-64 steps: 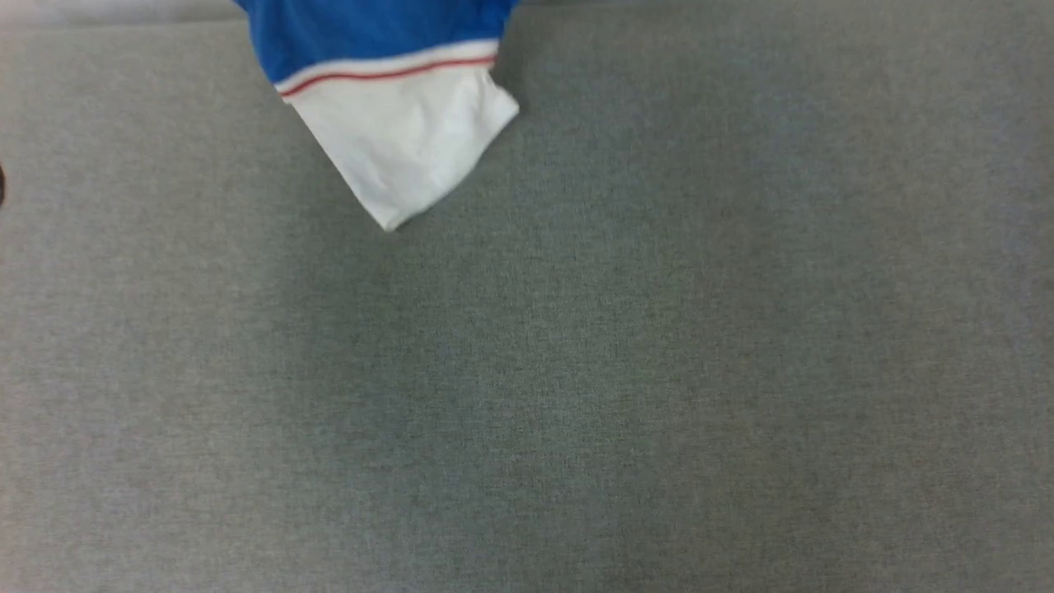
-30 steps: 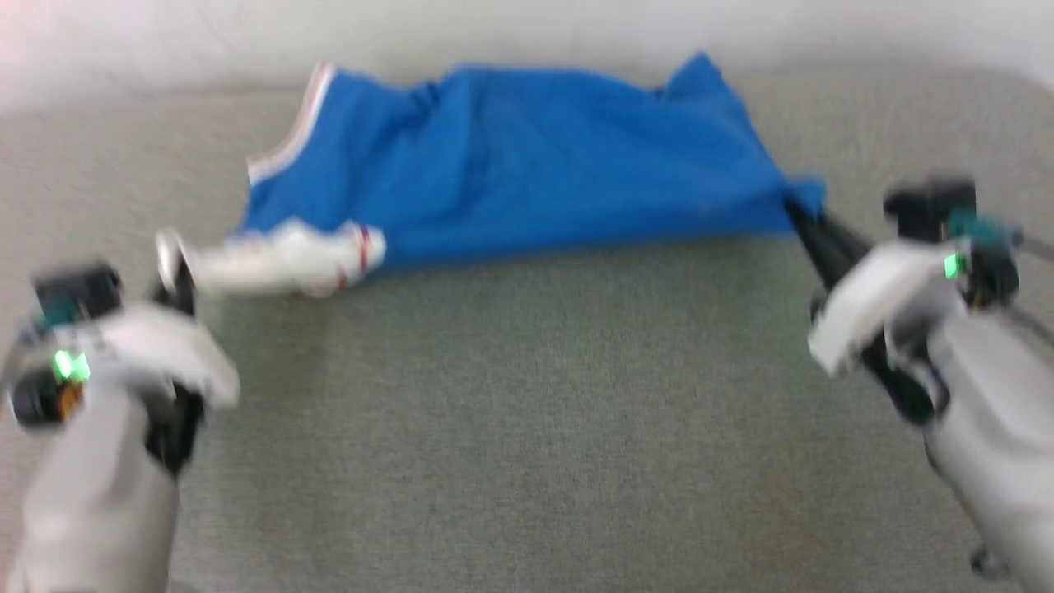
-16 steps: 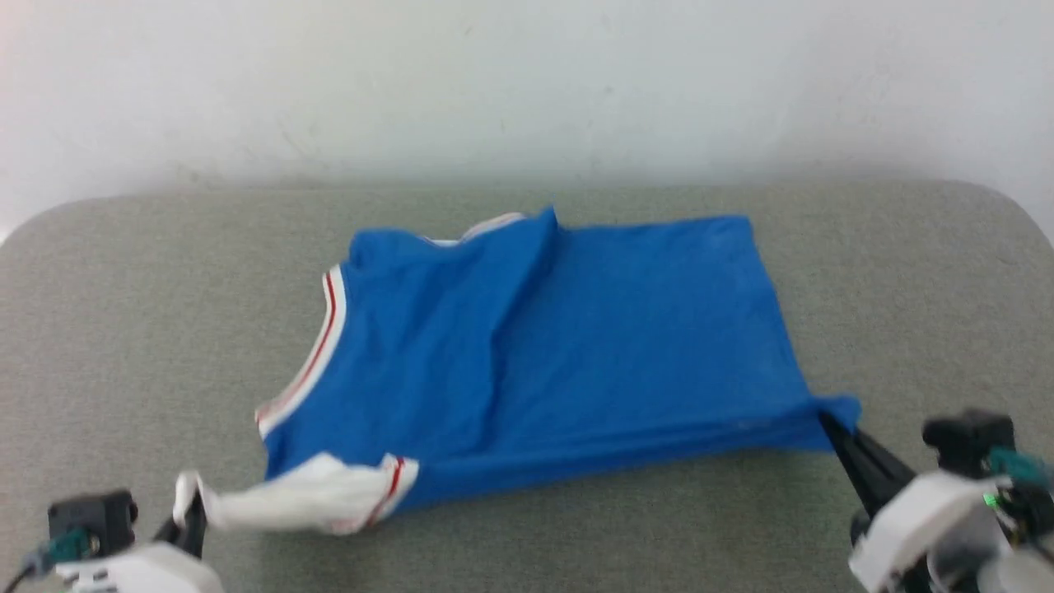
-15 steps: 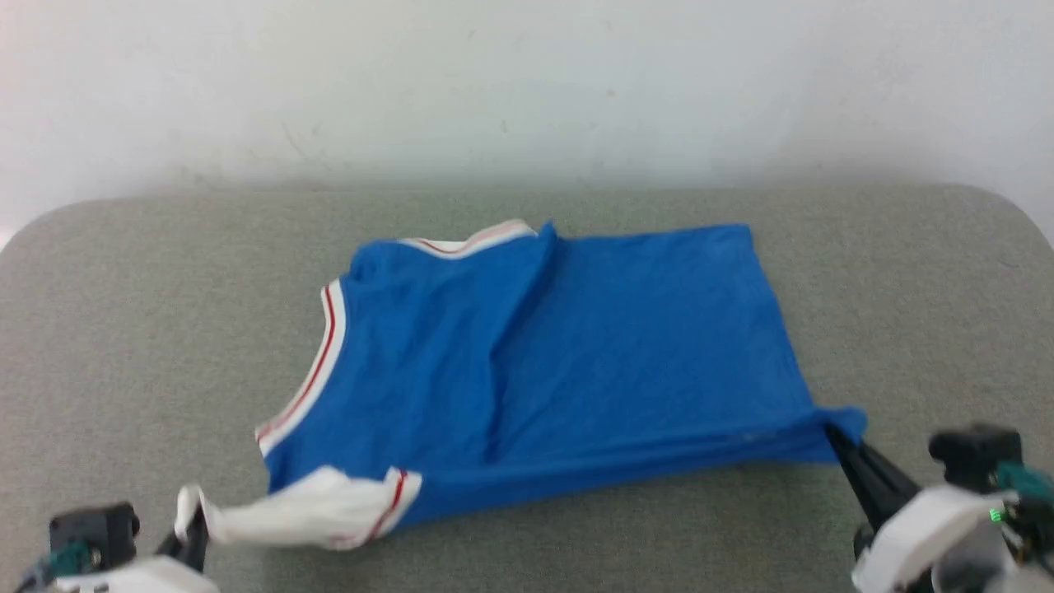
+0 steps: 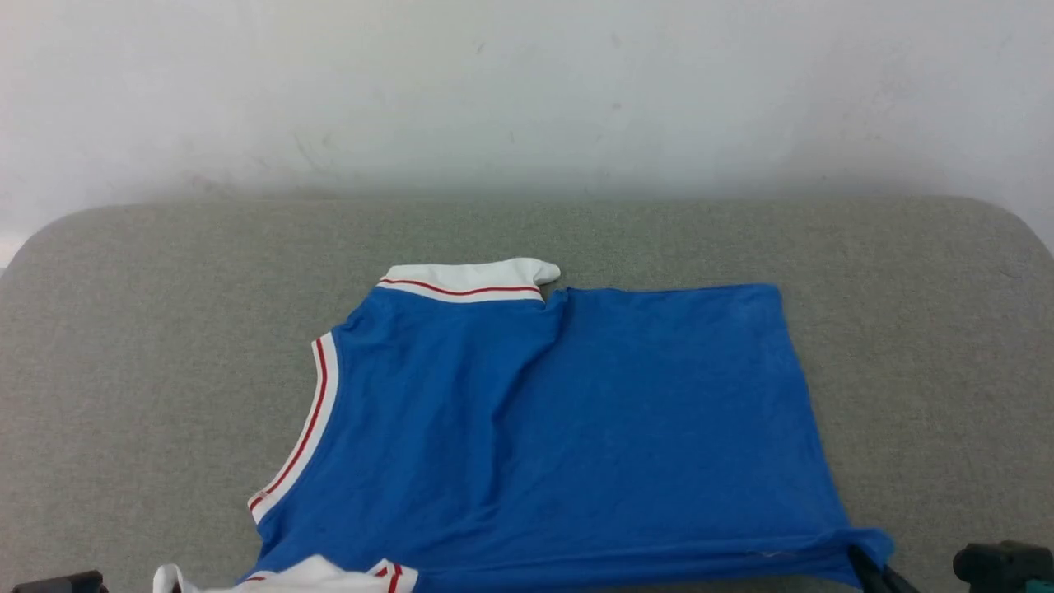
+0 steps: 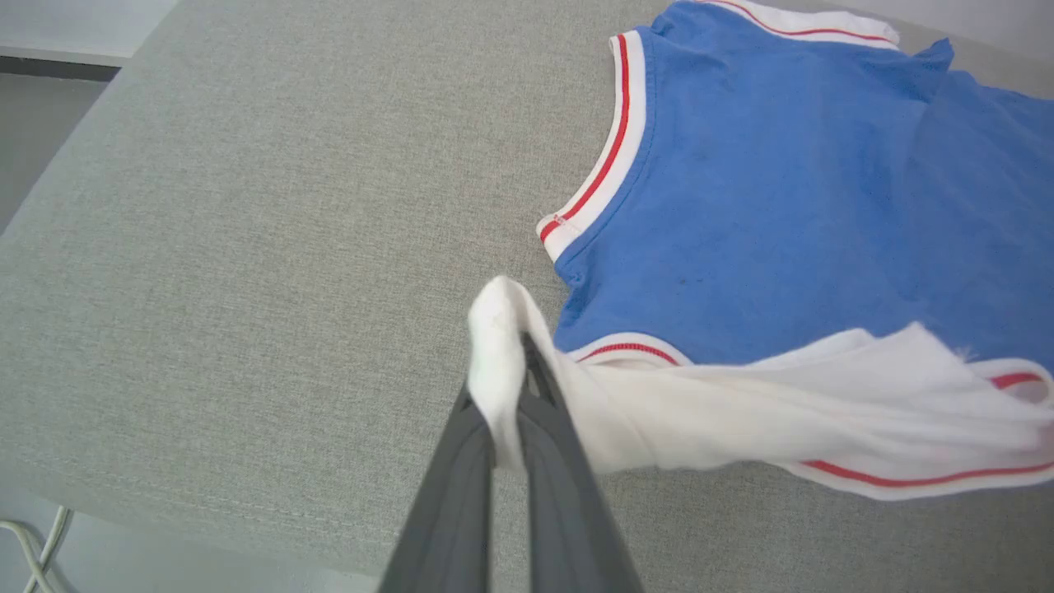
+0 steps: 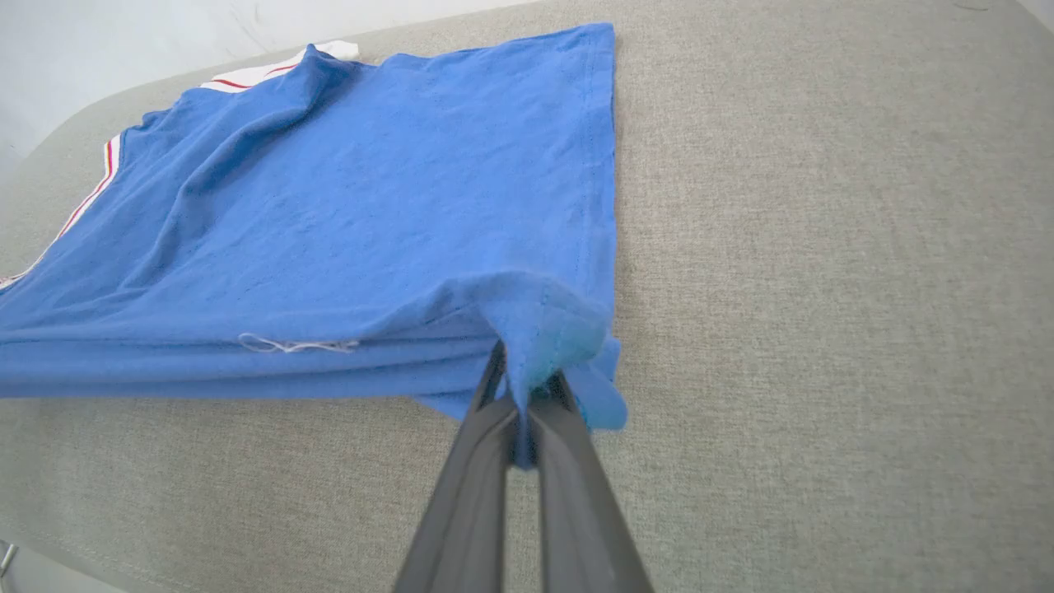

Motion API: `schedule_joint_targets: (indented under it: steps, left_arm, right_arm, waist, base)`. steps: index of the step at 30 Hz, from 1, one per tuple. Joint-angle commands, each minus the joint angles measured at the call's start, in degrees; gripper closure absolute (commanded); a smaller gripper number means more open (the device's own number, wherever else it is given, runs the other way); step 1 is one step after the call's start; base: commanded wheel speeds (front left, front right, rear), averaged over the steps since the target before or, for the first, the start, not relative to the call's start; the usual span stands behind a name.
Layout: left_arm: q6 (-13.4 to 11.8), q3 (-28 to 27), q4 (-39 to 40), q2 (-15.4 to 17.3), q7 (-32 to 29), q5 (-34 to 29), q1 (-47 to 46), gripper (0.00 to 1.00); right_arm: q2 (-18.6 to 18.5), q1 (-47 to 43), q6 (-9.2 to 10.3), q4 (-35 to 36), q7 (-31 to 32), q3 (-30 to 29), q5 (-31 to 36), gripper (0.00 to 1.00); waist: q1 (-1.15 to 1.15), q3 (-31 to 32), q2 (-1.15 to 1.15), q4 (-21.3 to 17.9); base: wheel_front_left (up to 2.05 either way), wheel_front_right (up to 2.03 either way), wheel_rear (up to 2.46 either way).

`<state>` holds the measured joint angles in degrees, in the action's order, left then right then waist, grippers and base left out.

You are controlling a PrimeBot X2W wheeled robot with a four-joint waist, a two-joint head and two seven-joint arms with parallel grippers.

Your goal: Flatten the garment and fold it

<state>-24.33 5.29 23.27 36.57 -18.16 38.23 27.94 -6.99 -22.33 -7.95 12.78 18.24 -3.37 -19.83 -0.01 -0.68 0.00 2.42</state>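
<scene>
The garment [image 5: 560,428], a royal-blue jersey, lies spread on the grey table with its plain blue side up. Its red-striped white collar [image 5: 300,436] faces left, and one white sleeve [image 5: 469,278] pokes out at the far edge. My left gripper [image 6: 520,362] is shut on the tip of the near white sleeve [image 6: 741,412], which is drawn out taut. My right gripper [image 7: 527,387] is shut on the near hem corner [image 7: 560,329] of the garment [image 7: 370,206], lifting a small blue peak. Its dark fingers [image 5: 874,575] show at the bottom right of the head view.
The grey padded table [image 5: 123,329] runs wide on both sides of the garment, with a white wall [image 5: 527,82] behind it. In the left wrist view the table's near edge [image 6: 165,527] drops off to the floor, where a pale cable [image 6: 33,552] lies.
The head camera has swung up across the table. Both grippers have drawn the garment nearer to me. The middle crease has flattened and the far white sleeve has come into sight.
</scene>
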Motion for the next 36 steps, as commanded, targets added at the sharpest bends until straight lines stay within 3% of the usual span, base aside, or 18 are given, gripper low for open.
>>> schedule_joint_targets:
  steps: [1,6,15,25,26,27,28,29,30,31,36]
  left_arm:
    - [-0.69,-1.04,0.04,0.79,0.3,-0.13,-0.71,1.0]
    - [2.17,1.14,-2.92,-0.5,1.69,0.06,-9.5,1.0]
    - [8.18,5.05,-14.92,-3.8,6.46,-1.05,-26.79,1.0]
    - [13.33,8.74,-30.26,-9.16,8.94,0.71,-36.8,1.0]
    - [13.89,9.06,-31.71,-9.56,9.2,0.85,-37.39,1.0]
    - [14.78,9.4,-32.9,-9.91,9.64,1.04,-37.95,0.79]
    - [14.78,9.4,-32.9,-9.91,9.64,1.04,-37.95,0.79]
    - [15.73,9.58,-33.96,-10.32,10.16,1.45,-38.43,0.53]
    - [16.51,9.67,-35.06,-10.6,10.47,1.87,-38.77,0.05]
    - [17.08,9.72,-36.07,-10.74,10.84,2.09,-39.01,0.0]
    - [17.95,8.66,-38.62,-10.96,13.7,2.65,-39.52,0.0]
  right_arm:
    - [-0.26,0.69,0.46,0.57,0.46,-1.0,0.78,1.0]
    - [-0.62,7.04,0.46,-2.74,1.22,0.33,1.43,1.0]
    - [-1.89,20.27,0.46,-14.93,0.42,3.12,-0.12,1.0]
    - [-2.62,28.19,0.46,-27.77,-2.94,6.19,0.6,1.0]
    - [-2.54,28.58,0.46,-28.73,-3.43,6.6,0.78,0.8]
    - [-2.47,28.94,0.46,-29.53,-3.96,6.99,0.88,0.56]
    - [-2.47,28.94,0.46,-29.53,-3.96,6.99,0.88,0.56]
    - [-2.54,29.27,0.46,-30.2,-4.57,7.38,1.07,0.0]
    - [-2.54,29.52,0.46,-30.87,-5.13,7.81,1.13,0.0]
    - [-2.58,29.69,0.46,-31.36,-5.66,8.49,0.95,0.0]
    - [-2.68,28.76,0.46,-31.1,-12.34,9.21,0.62,0.0]
  waist:
    - [0.01,-1.08,0.0,-0.29]
    - [0.01,-3.19,0.0,-0.36]
    - [0.01,-7.73,0.0,-0.66]
    - [0.01,-11.02,0.0,-0.57]
    - [0.01,-11.04,0.0,-0.63]
    - [0.01,-11.04,0.0,-0.68]
    - [0.01,-11.04,0.0,-0.68]
    - [0.01,-11.0,0.0,-0.74]
    - [0.01,-10.87,0.0,-0.87]
    - [0.01,-10.65,0.0,-0.96]
    - [0.01,-8.47,0.0,-0.96]
  base:
    - [0.0,0.0,0.0]
    - [0.0,0.0,0.0]
    - [0.0,0.0,0.0]
    - [0.0,0.0,0.0]
    - [0.0,0.0,0.0]
    - [0.0,0.0,0.0]
    - [0.0,0.0,0.0]
    - [0.0,0.0,0.0]
    - [0.0,0.0,0.0]
    - [0.0,0.0,0.0]
    - [0.0,0.0,0.0]
